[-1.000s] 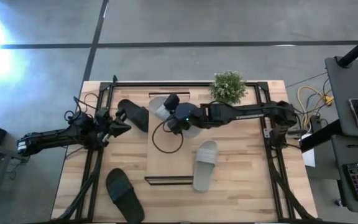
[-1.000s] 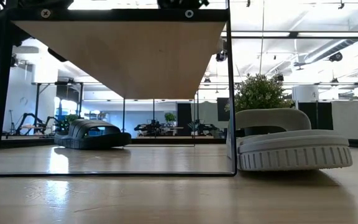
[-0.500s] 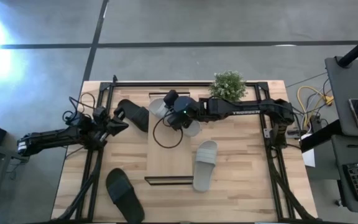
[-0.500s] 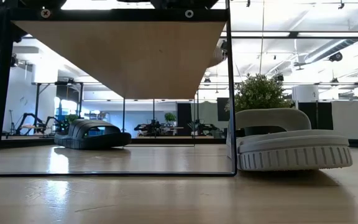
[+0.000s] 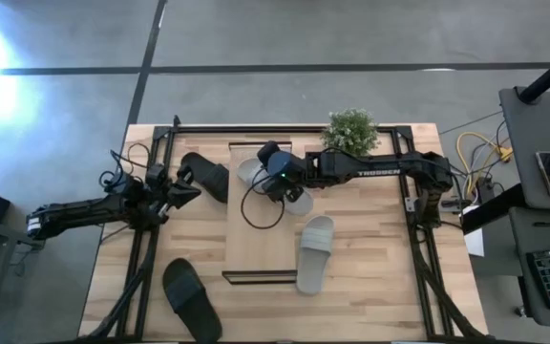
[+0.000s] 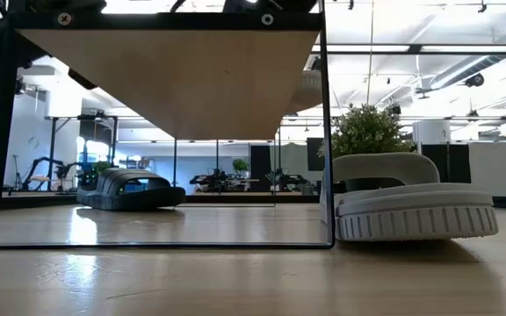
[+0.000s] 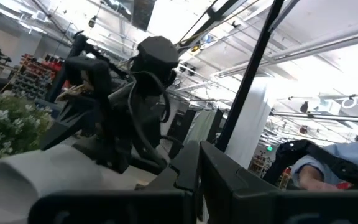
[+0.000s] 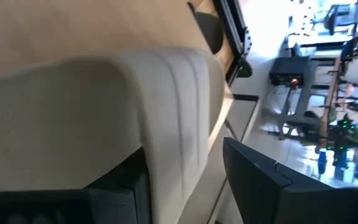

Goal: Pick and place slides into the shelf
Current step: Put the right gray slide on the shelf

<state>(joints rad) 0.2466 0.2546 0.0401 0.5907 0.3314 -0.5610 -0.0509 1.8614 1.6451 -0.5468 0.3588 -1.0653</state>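
Light-wood shelf (image 5: 261, 244) carries one grey slide (image 5: 254, 172) at its far end, the right hand (image 5: 273, 182) part open at its strap. Another grey slide (image 5: 314, 253) lies beside the shelf. Black slides (image 5: 204, 175) (image 5: 191, 298) sit on the bench (image 5: 370, 287); the left hand (image 5: 181, 189) is clenched. A potted plant (image 5: 350, 132) stands behind.

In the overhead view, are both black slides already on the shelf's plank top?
No. One black slide lies on the table near the front-left corner, and the other black slide sits beside the shelf, by the left gripper.

shelf (image 5: 261, 244) front top: bare | right: grey slide (image 5: 315, 252) blocks
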